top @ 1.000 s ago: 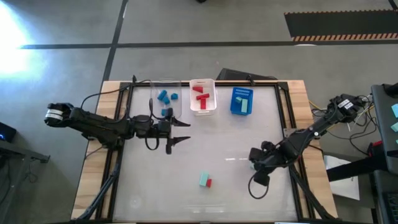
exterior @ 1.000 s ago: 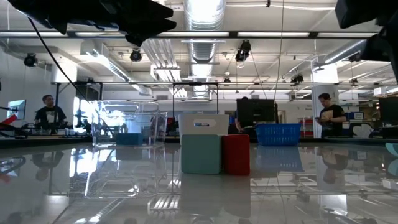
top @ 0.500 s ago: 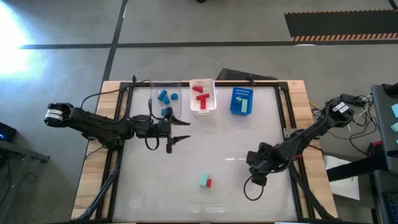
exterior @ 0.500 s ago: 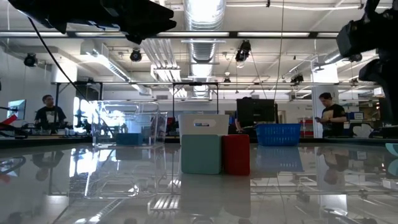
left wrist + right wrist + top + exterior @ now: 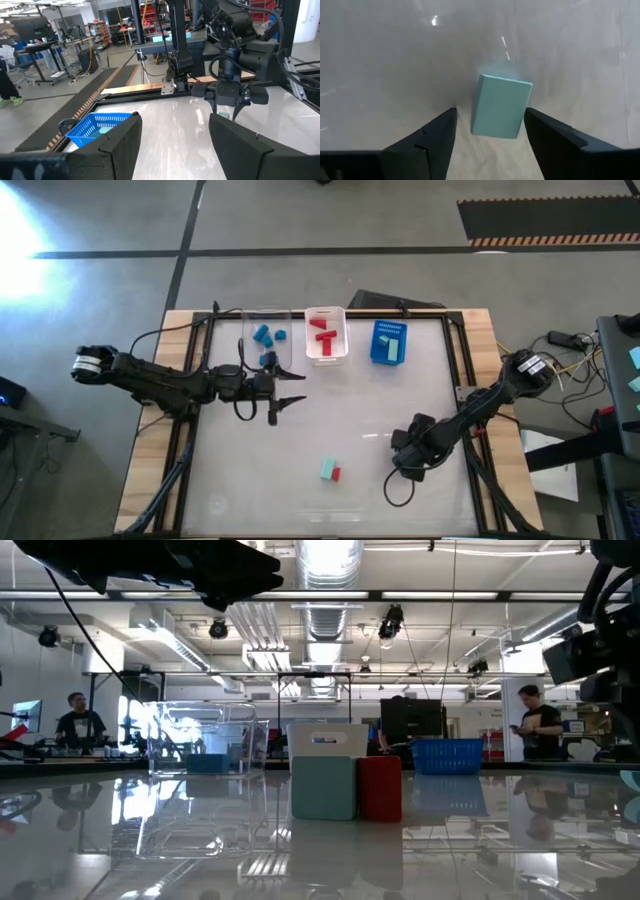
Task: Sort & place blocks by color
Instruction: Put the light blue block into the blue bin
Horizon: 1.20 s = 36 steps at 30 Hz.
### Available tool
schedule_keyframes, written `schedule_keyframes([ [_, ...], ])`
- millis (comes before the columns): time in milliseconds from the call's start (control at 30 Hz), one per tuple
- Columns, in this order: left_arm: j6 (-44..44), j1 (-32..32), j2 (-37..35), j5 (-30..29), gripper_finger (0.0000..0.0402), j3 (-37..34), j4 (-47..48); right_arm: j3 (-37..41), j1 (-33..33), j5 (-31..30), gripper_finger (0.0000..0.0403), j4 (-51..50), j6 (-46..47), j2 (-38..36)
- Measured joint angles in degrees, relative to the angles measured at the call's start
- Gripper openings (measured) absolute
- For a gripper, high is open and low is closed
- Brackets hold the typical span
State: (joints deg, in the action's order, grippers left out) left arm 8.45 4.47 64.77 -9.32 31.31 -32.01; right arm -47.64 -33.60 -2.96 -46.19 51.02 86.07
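My right gripper (image 5: 490,117) points down over the table's right half (image 5: 405,448) and is open. A pale teal block (image 5: 500,105) lies flat on the table between its two fingers, and I see a gap on each side. The left wrist view shows the same block (image 5: 223,116) under that gripper. A second teal block (image 5: 327,469) and a red block (image 5: 337,474) stand side by side near the front middle. My left gripper (image 5: 298,402) hovers open and level at centre left, holding nothing.
Three bins line the far edge: a clear one (image 5: 250,330) with blue blocks, a white one (image 5: 326,358) with red blocks, and a blue basket (image 5: 375,345) with teal blocks. Wooden borders run along the table's sides. People stand in the room beyond.
My right gripper has come down toward the table over the teal block, drifting slightly toward the table's left and near edges. The left arm and all the blocks have stayed put.
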Motion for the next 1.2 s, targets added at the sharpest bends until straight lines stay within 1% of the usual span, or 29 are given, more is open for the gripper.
schedule_keyframes([
  [167, 0.36, 0.0, 0.0, 0.0, 0.0215, 0.0, -0.04, -0.1, 0.89, 0.47, 0.0217, 0.27, 0.41, 0.8],
  [333, 1.18, 0.0, 0.0, 0.0, 0.0215, 0.0, -0.04, -0.04, 2.11, 1.34, 0.0198, 0.63, 0.62, 0.38],
  [433, 1.18, 0.0, 0.0, 0.0, 0.0215, 0.0, -0.04, 0.0, 2.49, 1.55, 0.0175, 0.95, 0.42, 0.27],
  [600, 1.19, 0.0, 0.0, 0.0, 0.0215, 0.0, -0.02, 0.02, 2.58, 1.09, 0.0123, 1.59, 0.26, 0.26],
  [633, 1.2, 0.0, 0.0, 0.0, 0.0215, 0.0, -0.02, 0.02, 2.59, 1.01, 0.0119, 1.63, 0.22, 0.25],
  [900, 1.52, 0.0, 0.0, 0.0, 0.0215, 0.0, -0.03, 0.2, 2.86, 0.13, 0.0119, 2.76, -0.46, -0.42],
  [1000, 3.15, 0.0, 0.0, -0.46, 0.0215, 0.0, -0.34, -0.6, 4.45, -3.65, 0.0119, 7.46, -1.37, -1.08],
  [1067, 5.91, 0.0, 0.0, -1.98, 0.0215, 0.0, -1.67, -1.77, 5.79, -5.66, 0.0119, 8.66, -3.75, -1.42],
  [1200, 11.39, -0.32, -0.08, -6.65, 0.0215, 0.0, -7.97, -5.0, 10.33, -6.01, 0.012, 12.48, -11.52, -1.44],
])
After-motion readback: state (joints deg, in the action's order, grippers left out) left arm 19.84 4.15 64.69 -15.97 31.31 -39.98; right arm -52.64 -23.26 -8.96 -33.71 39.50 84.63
